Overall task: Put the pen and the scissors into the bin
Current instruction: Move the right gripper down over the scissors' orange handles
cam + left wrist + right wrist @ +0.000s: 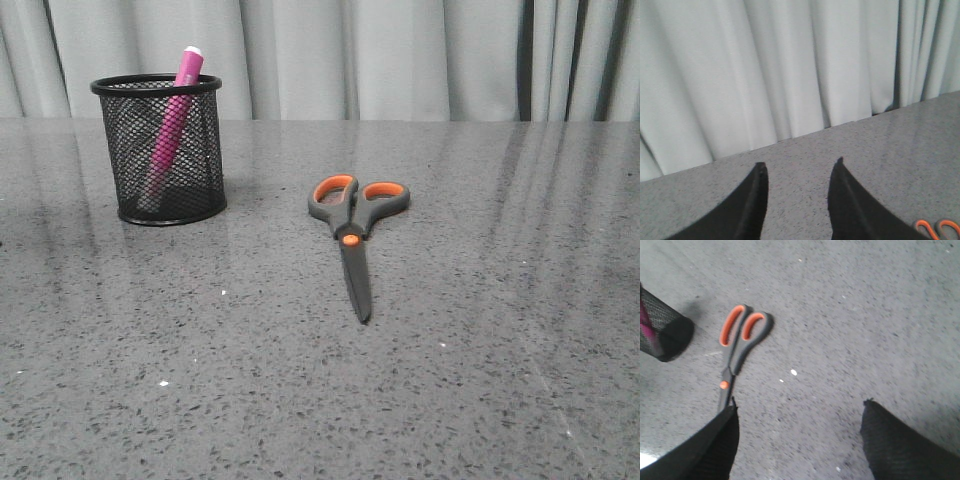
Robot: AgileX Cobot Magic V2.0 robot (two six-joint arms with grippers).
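Observation:
The black mesh bin (165, 150) stands upright at the back left of the table, with the pink pen (172, 125) leaning inside it, whitish tip up. The scissors (350, 235) lie flat mid-table, orange-lined handles toward the curtain, blades closed and pointing at the front edge. No gripper shows in the front view. My right gripper (799, 402) hovers open above the table with the scissors (737, 347) beside one finger and the bin (662, 330) at the picture's edge. My left gripper (800, 162) is open over bare table, the scissor handles (937, 229) just in its corner.
A pale grey curtain (400, 55) hangs along the table's far edge. The speckled grey tabletop (480, 350) stretches to the right of the scissors and in front of them.

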